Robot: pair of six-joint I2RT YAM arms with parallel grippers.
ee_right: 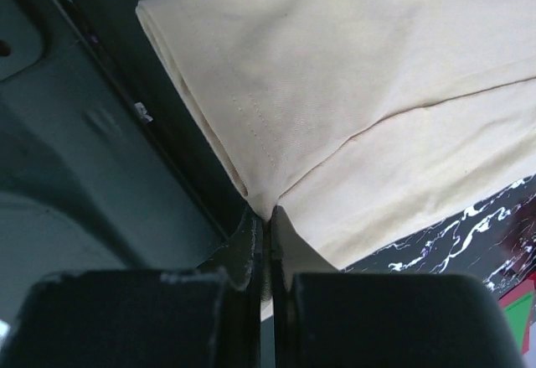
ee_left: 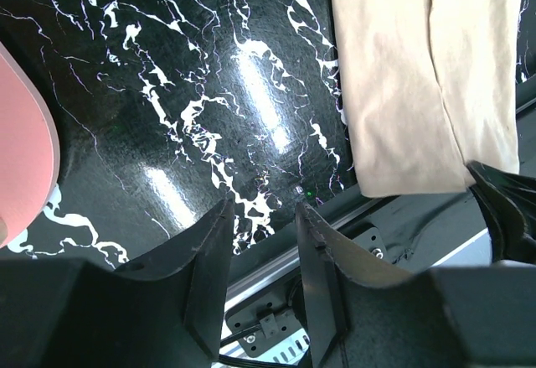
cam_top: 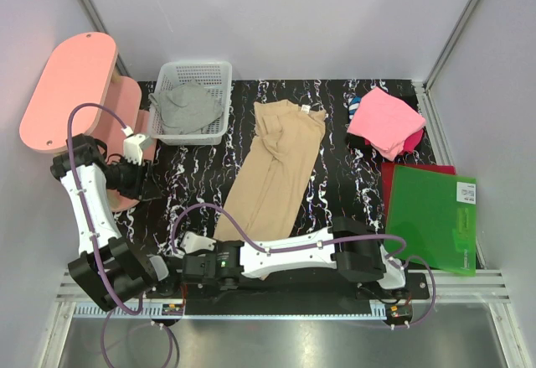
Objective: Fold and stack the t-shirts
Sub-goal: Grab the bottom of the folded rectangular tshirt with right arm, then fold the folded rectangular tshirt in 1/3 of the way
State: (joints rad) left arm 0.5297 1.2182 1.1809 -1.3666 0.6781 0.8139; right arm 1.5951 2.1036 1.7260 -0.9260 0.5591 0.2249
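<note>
The right hand point(ee_right: 266, 217) is clenched on the near hem of the tan t-shirt point(cam_top: 276, 167), which lies lengthwise mid-desk point(cam_top: 193, 184). The left hand point(ee_left: 264, 217) hangs released at the left. The hem likely needs lifting evenly toward the far collar.

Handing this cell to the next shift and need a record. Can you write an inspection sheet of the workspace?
Surface: black marbled table.
Job's things: tan t-shirt folded lengthwise, centre; grey t-shirt in white basket; pink t-shirt folded, far right.
Clutter: green sheet at right; pink stand at left.
End effectors: left end effector open above bare table; right end effector shut on the tan t-shirt's near hem.
Cables: purple cable loops beside the arms.
Surroundings: white walls.
</note>
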